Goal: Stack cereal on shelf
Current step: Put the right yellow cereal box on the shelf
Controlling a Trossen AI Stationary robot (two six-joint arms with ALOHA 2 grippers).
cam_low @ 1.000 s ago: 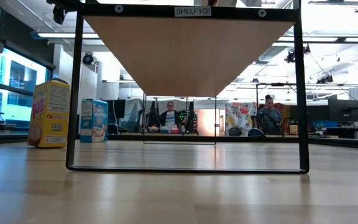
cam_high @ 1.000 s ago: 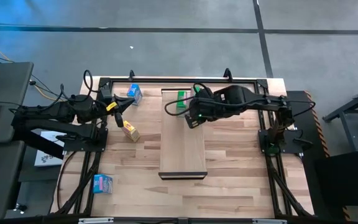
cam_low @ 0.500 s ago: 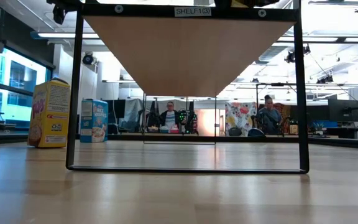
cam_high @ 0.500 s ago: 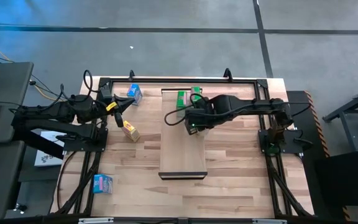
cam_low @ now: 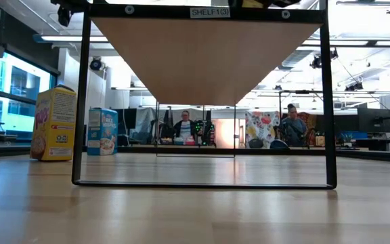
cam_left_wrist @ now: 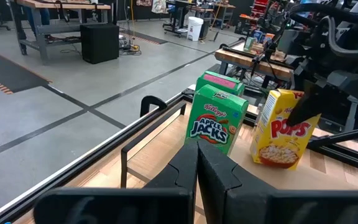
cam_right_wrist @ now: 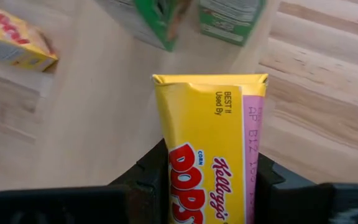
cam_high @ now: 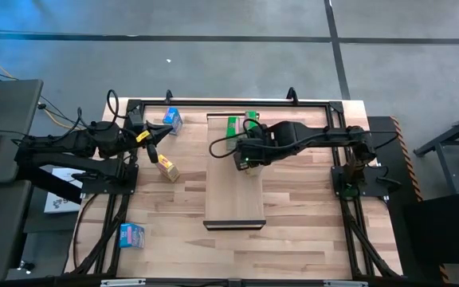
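My right gripper (cam_high: 245, 157) is shut on a yellow cereal box (cam_right_wrist: 209, 155) over the far half of the light-wood shelf (cam_high: 234, 191). Two green boxes (cam_high: 233, 127) (cam_high: 251, 119) stand upright on the shelf's far end, just beyond the yellow one. In the left wrist view the green boxes (cam_left_wrist: 215, 119) and the held yellow box (cam_left_wrist: 280, 128) stand side by side. My left gripper (cam_high: 151, 137) is shut and holds nothing, at the table's left. Another yellow box (cam_high: 166, 167) stands on the table close by it. My right gripper pinches the yellow box between its two fingers, one finger (cam_right_wrist: 146, 176) on each of two opposite sides (cam_right_wrist: 166, 149). It comes from above, slanting in from the table's right. The box stands nearly upright (cam_left_wrist: 280, 128); whether its bottom rests on the shelf, I cannot tell.
One blue box (cam_high: 172, 119) stands at the table's far left, another (cam_high: 131, 235) lies near the left near corner. In the low view the shelf's black frame (cam_low: 80, 102) stands on the tabletop, with a yellow box (cam_low: 53, 122) and a blue box (cam_low: 102, 131) left of it. People sit in the room behind.
My right gripper has carried the yellow box down toward the shelf's far half, stretching out a little toward the table's left, and has slowed beside the green boxes. It has stayed shut on the box.
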